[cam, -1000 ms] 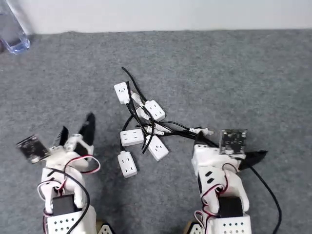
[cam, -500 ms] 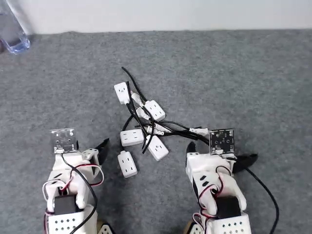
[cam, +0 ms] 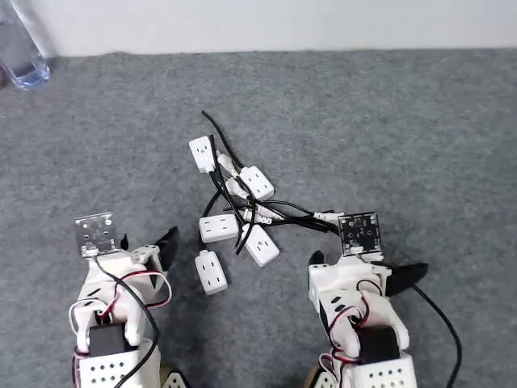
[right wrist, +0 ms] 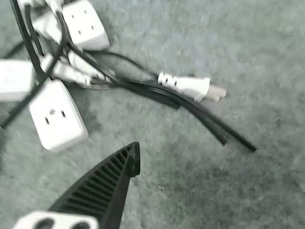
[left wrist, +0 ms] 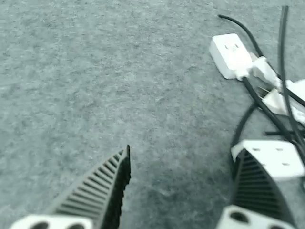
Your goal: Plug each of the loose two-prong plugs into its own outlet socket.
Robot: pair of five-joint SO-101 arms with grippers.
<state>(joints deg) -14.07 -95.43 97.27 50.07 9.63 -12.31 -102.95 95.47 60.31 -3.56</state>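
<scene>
In the high view, the sockets are lying mid-table in a knot of black cords. One loose plug is poking out at the knot's 3 o'clock. The right gripper is sitting at the plug's 6 o'clock, jaws spread wide and holding nothing. The left gripper is waiting at the knot's 8 o'clock, open less wide and empty.

In the left wrist view, the left gripper is gaping over bare mat, with one finger overlapping a near socket. Closing here is risking a pinch on that socket's corner or on a cord, which would drag the whole knot.

In the right wrist view, one finger is pointing toward the plug, whose cord is running in among other cords. Lifting it is likely to tug the neighbouring sockets out of place. Gripping over the prongs would block insertion. The sockets look light and unfixed, so pushing the plug in unbraced could simply slide one away.
</scene>
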